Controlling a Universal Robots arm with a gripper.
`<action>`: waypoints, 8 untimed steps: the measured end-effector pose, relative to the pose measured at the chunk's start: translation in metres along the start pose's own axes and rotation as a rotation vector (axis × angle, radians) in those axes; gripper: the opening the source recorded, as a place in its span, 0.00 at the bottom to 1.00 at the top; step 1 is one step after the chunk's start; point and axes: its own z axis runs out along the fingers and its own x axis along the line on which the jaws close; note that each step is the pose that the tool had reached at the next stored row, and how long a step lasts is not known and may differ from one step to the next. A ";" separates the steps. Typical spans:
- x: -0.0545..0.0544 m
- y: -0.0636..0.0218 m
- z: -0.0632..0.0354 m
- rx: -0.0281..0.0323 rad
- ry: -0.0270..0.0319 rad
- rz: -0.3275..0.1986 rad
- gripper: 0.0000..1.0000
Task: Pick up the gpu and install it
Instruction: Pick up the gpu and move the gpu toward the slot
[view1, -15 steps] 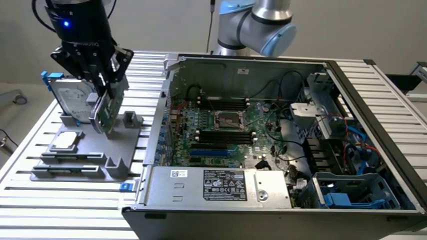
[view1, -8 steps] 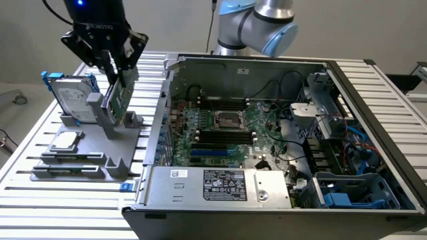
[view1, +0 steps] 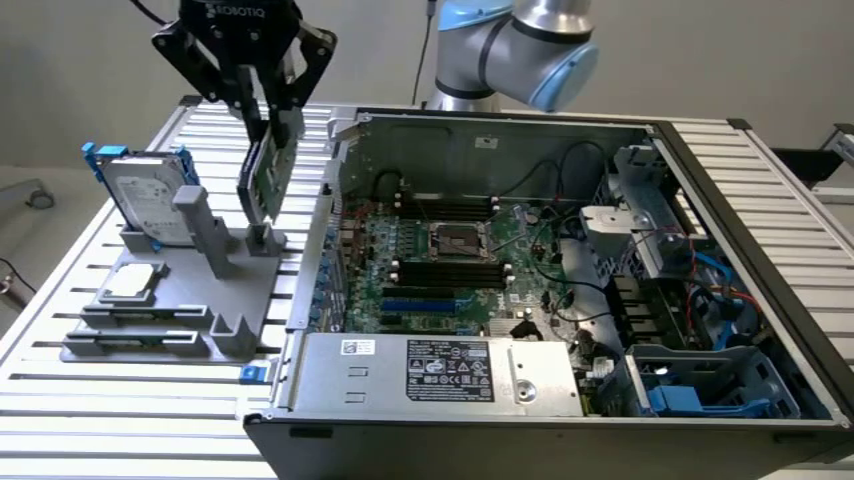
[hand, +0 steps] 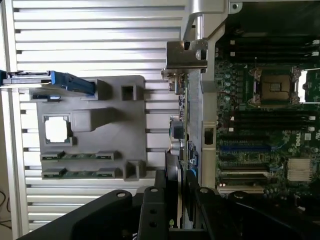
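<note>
Gripper (view1: 271, 118) jaws clamped on the gpu's (view1: 264, 170) top edge, card upright over the grey parts stand (view1: 234, 310) at the exterior view's left of the open computer case (view1: 467, 128) — connector edge likely left free for seating.

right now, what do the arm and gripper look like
The arm is silver-grey metal, with rounded joints capped in light blue. The gripper is matte black: a boxy body with white lettering, and two fingers built from angular linked bars with visible pivot bolts.
</note>
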 end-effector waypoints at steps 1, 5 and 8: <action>-0.005 -0.0004 -0.0033 -0.0010 0.0003 0.000 0.27; -0.023 -0.0017 -0.0063 -0.0029 0.0003 0.000 0.27; -0.037 -0.0024 -0.0065 -0.0029 0.0003 0.000 0.27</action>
